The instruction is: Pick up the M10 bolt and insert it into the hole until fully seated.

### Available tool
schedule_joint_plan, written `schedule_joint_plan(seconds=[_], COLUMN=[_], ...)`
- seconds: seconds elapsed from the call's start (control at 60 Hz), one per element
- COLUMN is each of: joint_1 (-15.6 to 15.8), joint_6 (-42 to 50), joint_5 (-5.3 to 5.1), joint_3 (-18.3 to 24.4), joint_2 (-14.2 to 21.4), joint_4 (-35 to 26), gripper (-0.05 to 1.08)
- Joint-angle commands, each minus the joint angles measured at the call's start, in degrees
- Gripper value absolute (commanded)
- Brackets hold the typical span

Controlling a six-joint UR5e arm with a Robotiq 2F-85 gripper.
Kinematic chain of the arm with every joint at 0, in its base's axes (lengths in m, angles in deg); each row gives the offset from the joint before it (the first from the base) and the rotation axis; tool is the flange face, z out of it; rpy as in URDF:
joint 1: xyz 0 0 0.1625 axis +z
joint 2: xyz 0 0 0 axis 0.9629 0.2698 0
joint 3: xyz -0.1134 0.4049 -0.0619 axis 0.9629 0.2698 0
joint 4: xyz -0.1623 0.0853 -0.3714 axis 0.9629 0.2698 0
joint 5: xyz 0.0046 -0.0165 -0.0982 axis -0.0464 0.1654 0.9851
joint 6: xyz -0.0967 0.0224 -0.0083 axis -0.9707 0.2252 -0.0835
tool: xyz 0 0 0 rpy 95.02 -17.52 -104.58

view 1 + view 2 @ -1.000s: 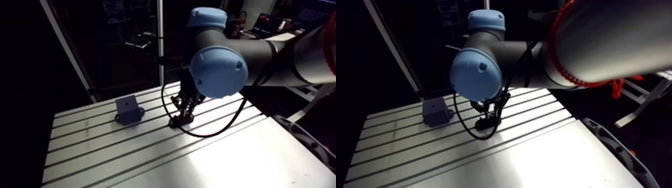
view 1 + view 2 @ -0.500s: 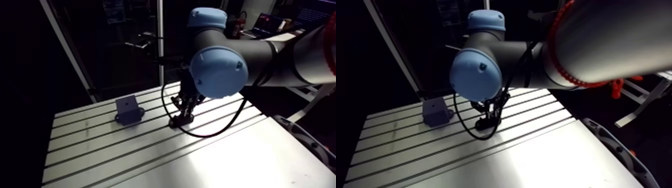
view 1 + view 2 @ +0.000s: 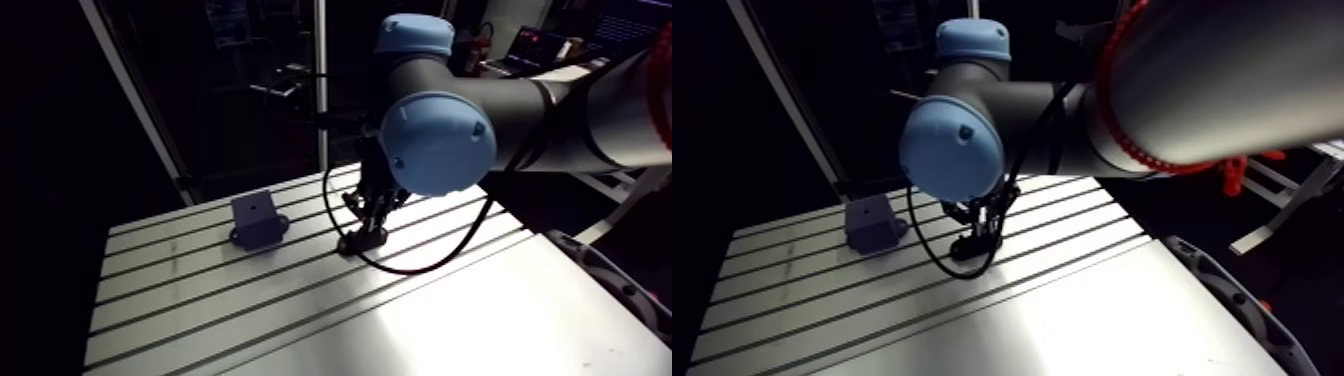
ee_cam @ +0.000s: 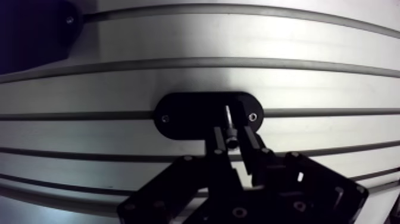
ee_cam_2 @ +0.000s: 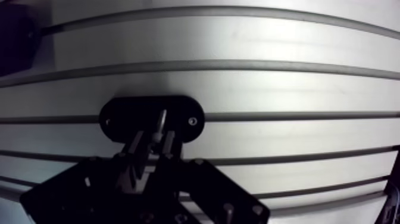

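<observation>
While my arm reaches down over the slotted table (image 3: 200, 300), the dark block (image 3: 257, 221) sits at the left of the arm view, near the table's far edge, with a small hole (image 3: 256, 211) in its top face. Well apart from it, further right, my pincer (image 4: 233, 137) stands over a black oval plate (image 4: 184, 116) that lies across one of the table's slots. Seen from the wrist, my two fingers (image 4: 216, 140) are drawn close and pinch the M10 bolt (image 4: 229, 124) between their tips. Its head sits low between them and its thin shank points ahead over the plate, between the plate's two small screws (image 4: 253, 116). I cannot tell whether the bolt touches the plate
</observation>
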Motion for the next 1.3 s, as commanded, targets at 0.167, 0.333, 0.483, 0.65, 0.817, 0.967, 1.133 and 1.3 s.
schedule_joint_plan(seconds=[0.167, 0.333, 0.483, 0.65, 0.817, 0.967, 1.133, 1.3], joint_1=[0.0, -0.08, -0.09, -0.09, -0.09, -0.08, 0.0, 0.09], joint_6=[-0.03, -0.12, -0.12, -0.19, -0.21, -0.37, -0.38, -0.38], joint_5=[-0.08, -0.42, -0.52, -0.52, -0.52, -0.68, -0.87, -0.87], joint_3=[0.01, 0.27, 0.61, 1.21, 1.91, 2.72, 3.25, 4.68], joint_2=[-0.05, 0.02, 0.52, 1.47, 2.36, 3.22, 4.71, 5.88], joint_4=[0.0, 0.01, 0.01, -0.16, -1.01, -2.84, -3.08, -5.69], gripper=[0.76, 0.8, 0.83, 0.86, 0.89, 0.94, 1.03, 1.06])
